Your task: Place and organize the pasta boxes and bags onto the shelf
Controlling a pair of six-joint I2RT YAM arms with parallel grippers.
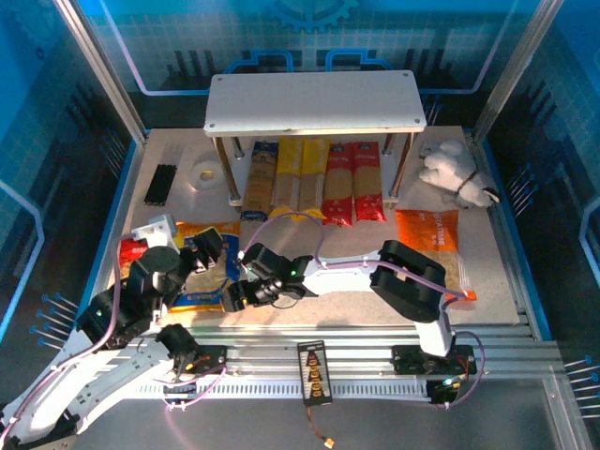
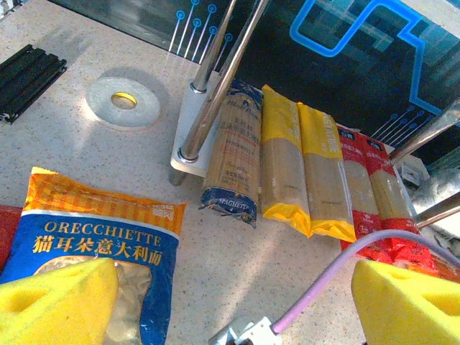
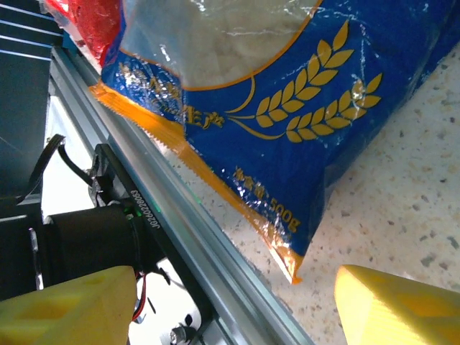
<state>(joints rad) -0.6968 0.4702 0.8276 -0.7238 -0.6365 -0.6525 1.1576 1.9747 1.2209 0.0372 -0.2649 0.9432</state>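
**Blue bag lies between two open grippers**

Top view: The blue bag (image 1: pixel 202 300) lies on the table (image 1: pixel 487 272) at the near left. Its long side runs from near to far. The left gripper (image 1: pixel 208 248) hangs over the bag. The right gripper (image 1: pixel 234 295) is just beside the bag's near right edge. The shelf (image 1: pixel 314 103) stands far back in the middle, so the bag has to go far and a bit to the right. Five boxes (image 1: pixel 314 178) lie side by side on the shelf's low board. The orange bag (image 1: pixel 429 232) lies at the right, well apart from both grippers.

Left wrist view: The left gripper (image 2: pixel 230 302) is spread wide and pinches nothing. One of its fingers (image 2: pixel 57 302) is over the blue bag (image 2: pixel 100 244). The other is off to the right, over bare table. The bag's top seam points far, toward the boxes (image 2: pixel 302 172).

Right wrist view: The right gripper (image 3: pixel 233 309) is spread wide too, with nothing in it. A near corner of the blue bag (image 3: pixel 302 108) pokes toward the gap between its fingers (image 3: pixel 399 305), just ahead of them. The metal rail (image 3: pixel 180 230) at the table's near edge runs close under that corner. A bit of the red bag (image 3: pixel 93 21) shows past the blue one.

I think the right gripper is better lined up, because the corner points right at its gap.
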